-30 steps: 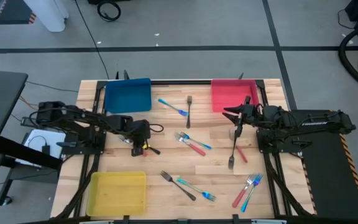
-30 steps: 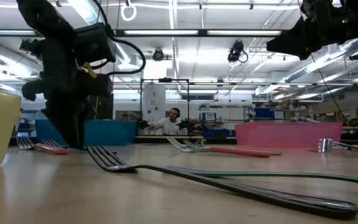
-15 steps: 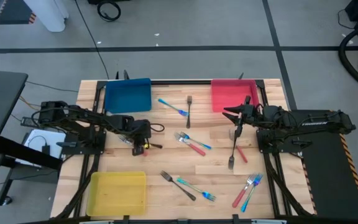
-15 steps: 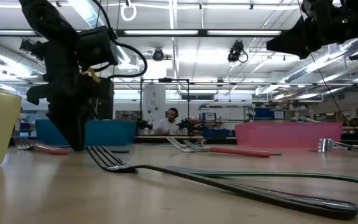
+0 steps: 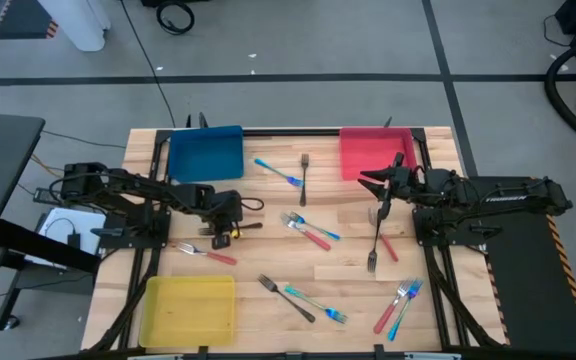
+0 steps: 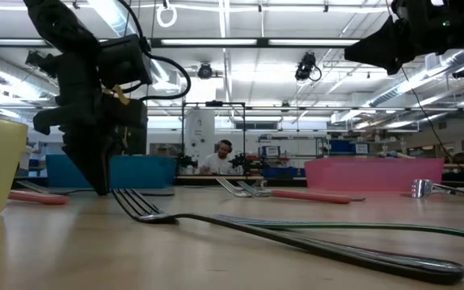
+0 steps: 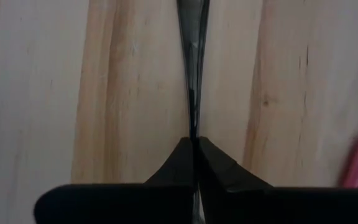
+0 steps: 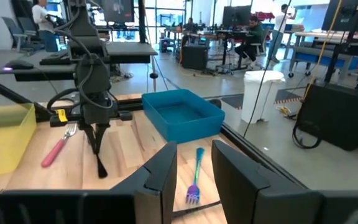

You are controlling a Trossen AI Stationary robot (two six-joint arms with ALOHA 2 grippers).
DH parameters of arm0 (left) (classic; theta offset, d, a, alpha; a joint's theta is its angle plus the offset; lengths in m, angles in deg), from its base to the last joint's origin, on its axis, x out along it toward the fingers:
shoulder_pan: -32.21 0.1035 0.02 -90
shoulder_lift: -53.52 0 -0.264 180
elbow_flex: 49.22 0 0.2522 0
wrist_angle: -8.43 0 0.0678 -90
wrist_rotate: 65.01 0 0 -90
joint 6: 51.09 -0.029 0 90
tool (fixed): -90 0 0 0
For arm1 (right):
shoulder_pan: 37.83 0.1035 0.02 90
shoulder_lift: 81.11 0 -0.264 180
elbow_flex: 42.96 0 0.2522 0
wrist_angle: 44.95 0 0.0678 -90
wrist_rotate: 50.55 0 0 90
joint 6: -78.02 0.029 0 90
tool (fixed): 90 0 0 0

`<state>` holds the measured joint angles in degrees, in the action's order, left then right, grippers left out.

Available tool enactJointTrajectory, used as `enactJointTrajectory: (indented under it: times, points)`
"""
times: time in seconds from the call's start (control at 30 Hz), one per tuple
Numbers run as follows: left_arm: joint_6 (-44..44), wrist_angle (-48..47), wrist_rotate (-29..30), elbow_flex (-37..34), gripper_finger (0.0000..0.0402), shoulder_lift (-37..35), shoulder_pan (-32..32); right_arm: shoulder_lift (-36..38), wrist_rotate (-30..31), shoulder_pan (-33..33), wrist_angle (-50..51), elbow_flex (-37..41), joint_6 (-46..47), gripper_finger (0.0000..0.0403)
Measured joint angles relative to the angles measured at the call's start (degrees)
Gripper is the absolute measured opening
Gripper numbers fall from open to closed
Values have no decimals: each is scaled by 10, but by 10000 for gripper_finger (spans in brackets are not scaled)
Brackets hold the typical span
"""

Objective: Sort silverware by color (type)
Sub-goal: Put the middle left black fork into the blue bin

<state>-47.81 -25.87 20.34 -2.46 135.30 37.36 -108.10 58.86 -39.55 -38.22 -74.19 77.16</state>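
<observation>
Two arms work your pale, grained plank desk [image 5: 268, 215]. Your left gripper [image 5: 222, 236], left of centre in the high view, has its jaws pinched shut on a slim dark metal utensil [image 7: 193, 56]; in the left wrist view the black wedge-shaped fingers [image 7: 178, 167] meet on its thin glossy shaft, which runs straight away over the wood. A red-handled fork [image 5: 204, 251] lies just below that gripper.

Your right gripper [image 5: 383, 192] hangs right of centre, jaws parted and holding nothing, with a grey fork [image 5: 375, 240] on the desk below it.

The rest of the silverware is scattered: a blue fork [image 5: 278, 172] and a dark fork [image 5: 304, 178] at upper centre, a red and a blue one crossed at mid-frame [image 5: 309, 230], a dark fork [image 5: 286, 297] and a teal one [image 5: 316, 303] lower centre, and a red-and-blue pair [image 5: 398, 305] at lower right.

Three flat square trays sit at the edges: blue [image 5: 205, 152] upper left, red [image 5: 373, 152] upper right, yellow [image 5: 189, 310] lower left.
</observation>
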Motion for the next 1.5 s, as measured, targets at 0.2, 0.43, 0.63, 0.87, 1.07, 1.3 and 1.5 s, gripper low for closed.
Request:
enactJointTrajectory:
  times: [0.2, 0.43, 0.63, 0.87, 1.07, 1.3, 1.5]
  points:
    - [-37, -15, 2, -1, 6, -63, 31, -6, 0, 0, 6, 0, 16, 109]
    - [-78, -83, 31, 29, 5, -132, 93, -32, 0, 0, 7, 0, 56, 109]
    - [-153, -183, 120, 133, 6, -139, 150, -64, 0, 0, 4, 0, 62, 109]
    - [-217, -233, 122, 236, 7, -138, 223, -100, 0, 0, 3, 0, 89, 109]
    - [-285, -238, 121, 248, 8, -138, 322, -121, -24, 1, 2, 0, 109, 109]
    - [-313, -235, 122, 210, 9, -107, 451, -128, -45, 1, -4, 0, 119, 109]
    - [-325, -233, 103, 198, 9, -74, 488, -128, -45, 1, -8, 0, 119, 109]
